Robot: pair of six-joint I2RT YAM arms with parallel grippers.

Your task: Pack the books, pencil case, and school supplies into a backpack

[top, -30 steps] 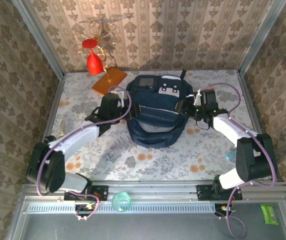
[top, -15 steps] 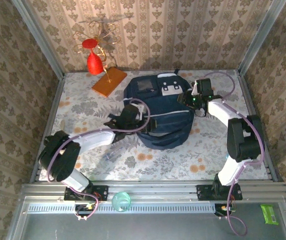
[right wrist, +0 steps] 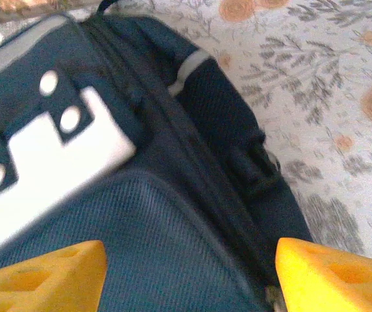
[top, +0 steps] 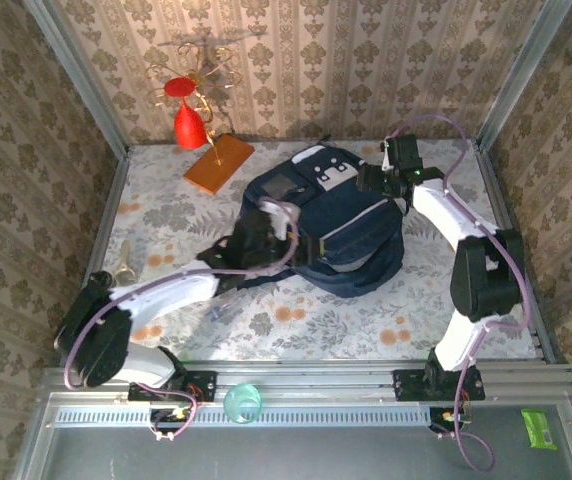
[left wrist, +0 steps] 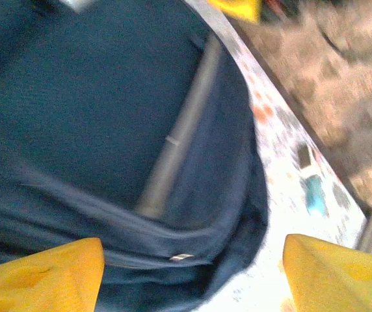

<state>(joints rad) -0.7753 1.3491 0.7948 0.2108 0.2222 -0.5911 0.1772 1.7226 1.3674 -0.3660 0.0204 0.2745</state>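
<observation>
The navy-blue backpack (top: 338,228) lies in the middle of the table, turned at an angle, its grey-white patch (top: 328,170) toward the back. My left gripper (top: 258,238) is at its near-left edge. In the left wrist view that gripper (left wrist: 192,276) is open, with blurred navy fabric and a pale stripe (left wrist: 176,140) between the yellow fingers. My right gripper (top: 379,181) is at the backpack's far-right top. It is open (right wrist: 189,276) over the ribbed fabric beside the white patch (right wrist: 39,146). Books and pencil case are out of view. A small clear piece (top: 215,312) lies near the front left.
An orange flat slab (top: 219,163) and a red glass on a gilt stand (top: 188,120) sit at the back left. A pale tool (top: 124,264) lies by the left wall. A teal item (left wrist: 314,195) rests on the floral tabletop (top: 306,320).
The backpack has been swung round and shifted right, its patch now pointing back-left. My right gripper has moved farther back; my left gripper has come round to the backpack's near-left edge.
</observation>
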